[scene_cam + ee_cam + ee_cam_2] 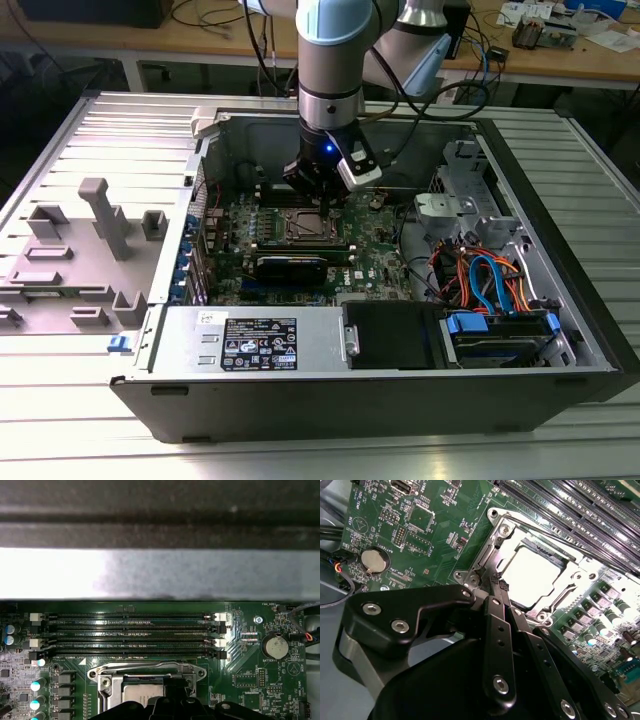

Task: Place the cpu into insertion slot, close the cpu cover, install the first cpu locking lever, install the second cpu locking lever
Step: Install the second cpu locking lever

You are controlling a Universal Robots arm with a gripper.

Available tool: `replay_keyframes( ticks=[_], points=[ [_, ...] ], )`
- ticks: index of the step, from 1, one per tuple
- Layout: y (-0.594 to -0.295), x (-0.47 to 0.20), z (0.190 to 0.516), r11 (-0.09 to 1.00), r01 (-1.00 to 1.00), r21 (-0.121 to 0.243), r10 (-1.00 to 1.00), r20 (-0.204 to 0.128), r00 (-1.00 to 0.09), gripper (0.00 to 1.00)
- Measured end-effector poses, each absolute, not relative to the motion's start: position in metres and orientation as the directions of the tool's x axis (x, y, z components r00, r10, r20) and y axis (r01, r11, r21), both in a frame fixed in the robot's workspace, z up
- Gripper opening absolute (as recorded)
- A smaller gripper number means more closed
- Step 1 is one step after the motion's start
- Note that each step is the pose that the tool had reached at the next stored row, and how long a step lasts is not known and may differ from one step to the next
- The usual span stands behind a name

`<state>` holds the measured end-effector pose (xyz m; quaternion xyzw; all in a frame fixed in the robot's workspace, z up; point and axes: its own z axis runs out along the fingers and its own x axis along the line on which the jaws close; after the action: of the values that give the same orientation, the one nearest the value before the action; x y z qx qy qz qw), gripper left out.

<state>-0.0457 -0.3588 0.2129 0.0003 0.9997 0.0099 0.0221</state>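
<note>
Reaching down into the open computer case [400, 412] lying flat on the table [60, 440]. Hanging the hand [318, 190] low over the green board [375, 265], in the middle of the case and toward its far side. Keeping the fingertips [498, 583] pressed together, with no gap showing in the second wrist view; not being able to tell if anything thin is caught between them. Touching, or almost touching, one corner of the insertion slot [305, 225] with those tips.

Finding the cpu [540, 572] already sitting flat inside the slot, shining bright silver. Finding the cpu cover [492, 555] lying down flat around it like a window frame, with the chip showing through the hole. Seeing the same cpu [142, 692] and cover [145, 672] in the first wrist view, partly hidden by the hand [175, 700].

Spotting four long black slots [130, 630] just beside the cover, and a round silver battery [374, 560] near it on the board. Noticing a silver box with a black label [255, 345] along the near side, and grey plastic shapes [100, 215] on the table at the exterior view's left.
</note>
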Motion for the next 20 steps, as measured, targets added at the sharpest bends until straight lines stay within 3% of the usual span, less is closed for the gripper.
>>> replay_keyframes(
  ticks=[20],
  points=[
    [-0.3592,-0.0457,0.2169,1.0,0.0,0.02,0.001,-0.044,-0.999,0.11]
  ],
)
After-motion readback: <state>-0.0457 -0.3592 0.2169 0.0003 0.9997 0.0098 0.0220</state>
